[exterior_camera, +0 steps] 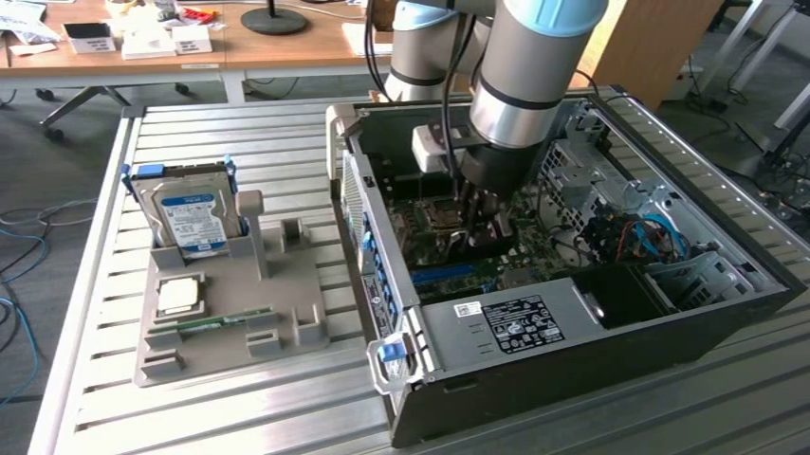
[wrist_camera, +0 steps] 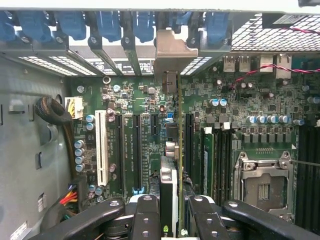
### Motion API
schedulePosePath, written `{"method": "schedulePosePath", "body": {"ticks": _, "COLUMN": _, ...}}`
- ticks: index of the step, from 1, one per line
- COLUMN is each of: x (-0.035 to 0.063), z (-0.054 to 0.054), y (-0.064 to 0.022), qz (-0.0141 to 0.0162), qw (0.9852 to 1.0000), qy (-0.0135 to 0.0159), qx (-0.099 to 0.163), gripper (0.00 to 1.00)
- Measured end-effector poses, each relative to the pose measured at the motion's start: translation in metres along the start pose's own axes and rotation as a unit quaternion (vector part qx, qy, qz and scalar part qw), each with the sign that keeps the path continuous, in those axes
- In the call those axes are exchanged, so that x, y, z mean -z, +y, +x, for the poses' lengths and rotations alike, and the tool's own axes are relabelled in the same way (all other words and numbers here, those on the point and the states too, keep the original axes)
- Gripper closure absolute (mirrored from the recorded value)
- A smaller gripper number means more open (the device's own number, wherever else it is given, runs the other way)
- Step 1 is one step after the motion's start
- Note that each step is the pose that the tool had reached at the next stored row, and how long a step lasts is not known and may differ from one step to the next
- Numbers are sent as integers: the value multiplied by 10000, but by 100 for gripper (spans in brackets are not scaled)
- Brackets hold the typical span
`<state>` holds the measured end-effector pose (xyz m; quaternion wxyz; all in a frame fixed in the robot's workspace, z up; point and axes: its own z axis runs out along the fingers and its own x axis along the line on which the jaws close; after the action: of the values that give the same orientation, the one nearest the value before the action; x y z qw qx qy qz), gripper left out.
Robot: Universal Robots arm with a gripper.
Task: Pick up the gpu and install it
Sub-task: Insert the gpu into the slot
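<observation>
The gpu (wrist_camera: 170, 182) shows edge-on in the wrist view: a thin green board with a dark cooler, and its silver end bracket (wrist_camera: 172, 50) reaches the rear slot openings of the case. My gripper (wrist_camera: 172, 225) is shut on the card, with one black finger (wrist_camera: 145, 220) on each side. The card stands upright over the motherboard (wrist_camera: 235, 100), in line with the long black expansion slots. I cannot tell whether it is seated. In the exterior view, my gripper (exterior_camera: 481, 227) reaches down into the open computer case (exterior_camera: 595, 332), holding the gpu (exterior_camera: 491, 248) above the board.
A grey fixture tray (exterior_camera: 298, 284) on the exterior view's left holds a hard drive (exterior_camera: 190, 218), a CPU (exterior_camera: 180, 296) and a memory stick (exterior_camera: 222, 320). Inside the case are the CPU socket (wrist_camera: 262, 187), a white slot (wrist_camera: 101, 147), blue bracket latches (wrist_camera: 107, 22) and the power supply (exterior_camera: 519, 322).
</observation>
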<state>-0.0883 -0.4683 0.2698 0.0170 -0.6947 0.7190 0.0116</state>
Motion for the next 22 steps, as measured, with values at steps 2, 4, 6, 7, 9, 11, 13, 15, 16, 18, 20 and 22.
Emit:
{"method": "schedulePosePath", "body": {"ticks": 2, "x": -8, "z": 0, "y": -1, "qz": -7, "qw": 10000, "qy": 1, "qx": 0, "gripper": 73}}
{"method": "schedulePosePath", "body": {"ticks": 4, "x": -8, "z": 1, "y": -1, "qz": -8, "qw": 10000, "qy": 0, "qx": -1, "gripper": 73}}
{"method": "schedulePosePath", "body": {"ticks": 6, "x": -10, "z": 0, "y": -1, "qz": -7, "qw": 10000, "qy": -5, "qx": 0, "gripper": 73}}
{"method": "schedulePosePath", "body": {"ticks": 7, "x": -12, "z": 1, "y": -1, "qz": -8, "qw": 10000, "qy": -14, "qx": 0, "gripper": 73}}
{"method": "schedulePosePath", "body": {"ticks": 9, "x": -17, "z": 1, "y": -1, "qz": -7, "qw": 10000, "qy": -45, "qx": 4, "gripper": 73}}
{"method": "schedulePosePath", "body": {"ticks": 11, "x": -19, "z": 0, "y": -1, "qz": -6, "qw": 10000, "qy": -52, "qx": 7, "gripper": 73}}
{"method": "schedulePosePath", "body": {"ticks": 13, "x": -19, "z": 1, "y": 0, "qz": -6, "qw": 10000, "qy": -52, "qx": 7, "gripper": 73}}
{"method": "schedulePosePath", "body": {"ticks": 15, "x": -19, "z": 1, "y": 0, "qz": -6, "qw": 10000, "qy": -52, "qx": 7, "gripper": 73}}
{"method": "schedulePosePath", "body": {"ticks": 16, "x": -20, "z": 1, "y": 0, "qz": -6, "qw": 10000, "qy": -52, "qx": 7, "gripper": 73}}
{"method": "schedulePosePath", "body": {"ticks": 18, "x": -29, "z": 1, "y": 0, "qz": -5, "qw": 10000, "qy": -54, "qx": 7, "gripper": 73}}
{"method": "schedulePosePath", "body": {"ticks": 20, "x": -40, "z": 2, "y": 1, "qz": -6, "qw": 10000, "qy": -52, "qx": 8, "gripper": 73}}
{"method": "schedulePosePath", "body": {"ticks": 22, "x": -42, "z": 2, "y": 1, "qz": -6, "qw": 10000, "qy": -52, "qx": 7, "gripper": 73}}
